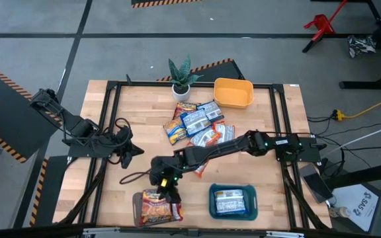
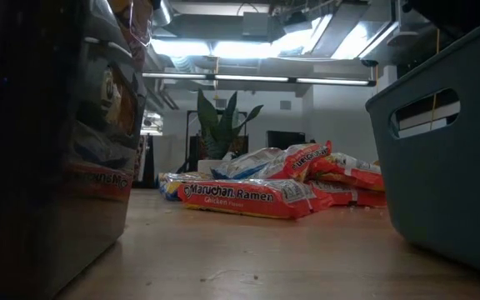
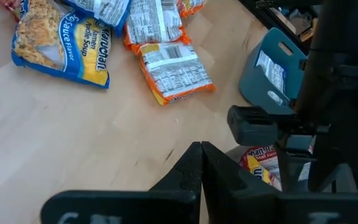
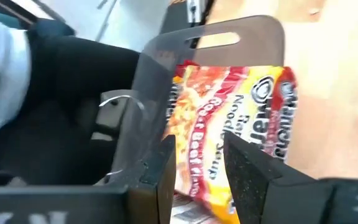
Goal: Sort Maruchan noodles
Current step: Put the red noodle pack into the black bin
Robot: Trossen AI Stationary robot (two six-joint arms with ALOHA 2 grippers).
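A loose pile of Maruchan packets (image 1: 197,122), with red, blue and orange labels, lies on the table's far middle; the low view shows it as a heap (image 2: 248,198). Red packets lie in the brown tray (image 1: 137,210) at the near edge. A blue packet (image 1: 232,201) lies in the teal tray (image 1: 211,201). My right gripper (image 1: 169,193) (image 4: 197,168) is open and points down over the brown tray's red packets. My left gripper (image 1: 136,151) (image 3: 201,158) is shut and hovers left of the pile, touching nothing. My right gripper stands open, from above, with a finger on either side over a red packet's end (image 4: 197,180) in the brown tray. Whether the fingers touch the packet, I cannot tell. The packet lies in the tray.
A yellow tray (image 1: 233,82) and a potted plant (image 1: 180,76) stand at the far edge. A dark metal frame (image 1: 111,132) borders the wooden table top. Bare wood lies between the pile and the two near trays. In the low view the teal tray (image 2: 448,167) fills the right.
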